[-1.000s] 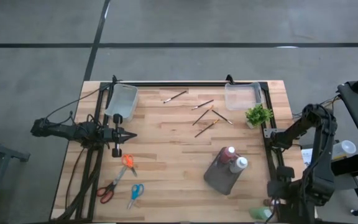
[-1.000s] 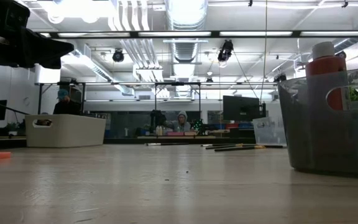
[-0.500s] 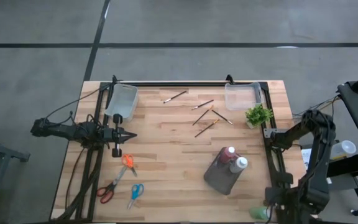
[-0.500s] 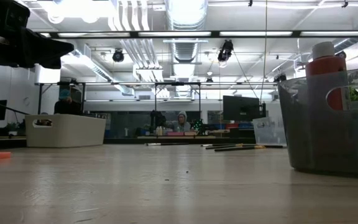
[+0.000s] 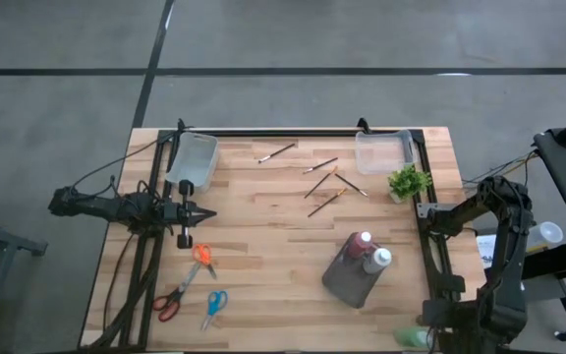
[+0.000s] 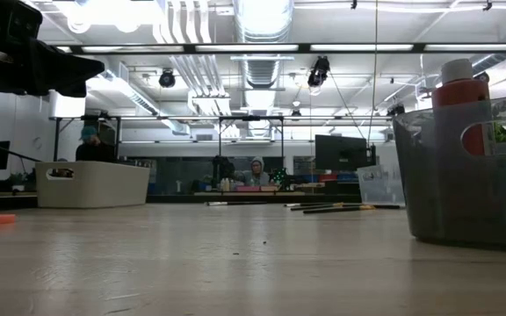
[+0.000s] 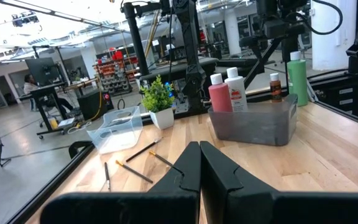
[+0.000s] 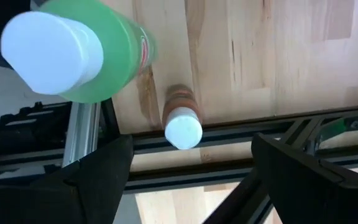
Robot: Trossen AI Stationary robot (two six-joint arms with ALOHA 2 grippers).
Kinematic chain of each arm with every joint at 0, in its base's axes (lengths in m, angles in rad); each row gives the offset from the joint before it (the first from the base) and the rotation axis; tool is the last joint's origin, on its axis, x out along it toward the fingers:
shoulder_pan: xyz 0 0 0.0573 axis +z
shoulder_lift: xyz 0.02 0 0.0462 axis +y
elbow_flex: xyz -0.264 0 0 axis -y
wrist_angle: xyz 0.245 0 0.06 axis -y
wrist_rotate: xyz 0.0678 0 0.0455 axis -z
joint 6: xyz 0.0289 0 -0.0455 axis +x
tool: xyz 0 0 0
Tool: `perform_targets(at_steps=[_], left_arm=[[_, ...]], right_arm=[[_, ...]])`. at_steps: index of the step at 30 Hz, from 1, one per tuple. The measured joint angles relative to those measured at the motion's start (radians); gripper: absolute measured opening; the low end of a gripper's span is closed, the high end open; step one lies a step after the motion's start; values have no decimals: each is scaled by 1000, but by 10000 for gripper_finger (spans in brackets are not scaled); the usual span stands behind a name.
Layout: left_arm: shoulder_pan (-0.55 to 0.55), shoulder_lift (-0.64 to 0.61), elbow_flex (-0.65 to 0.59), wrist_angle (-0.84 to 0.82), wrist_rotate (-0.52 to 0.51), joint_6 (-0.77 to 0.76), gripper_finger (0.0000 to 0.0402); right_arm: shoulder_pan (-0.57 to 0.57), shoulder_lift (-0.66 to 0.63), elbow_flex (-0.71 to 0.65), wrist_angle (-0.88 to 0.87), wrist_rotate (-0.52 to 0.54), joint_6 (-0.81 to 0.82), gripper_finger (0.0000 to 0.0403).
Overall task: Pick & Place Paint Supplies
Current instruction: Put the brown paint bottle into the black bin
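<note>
A grey bin on the table's near right holds a red bottle and a white bottle. At the near right corner stand a green bottle and a small dark red bottle, both upright on their bases with pale caps. My right gripper hangs open above them, pointing down, with its fingers either side of the small bottle's cap and apart from it. Several thin paintbrushes lie flat at the far middle. My left gripper waits shut and level at the table's left.
There is an opaque light grey tub at the far left and a clear one at the far right, with a small potted plant beside the right one. Two scissors and an orange tool lie near left. A black frame rail runs along the right edge.
My right gripper has sunk a little and drifted toward the table's near edge, over the two bottles at the near right corner, and has stayed open. The left arm and every object have kept still.
</note>
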Motion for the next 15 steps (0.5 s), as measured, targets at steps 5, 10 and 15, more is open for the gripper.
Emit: perform_targets(at_steps=[5,10,15], left_arm=[[0,0,0,0,0,0,0],[0,0,0,0,0,0,0],[0,0,0,0,0,0,0]], right_arm=[[13,0,-19,3,7,-3,326],[13,0,-53,28,7,-17,326],[13,0,-82,67,6,-16,326]])
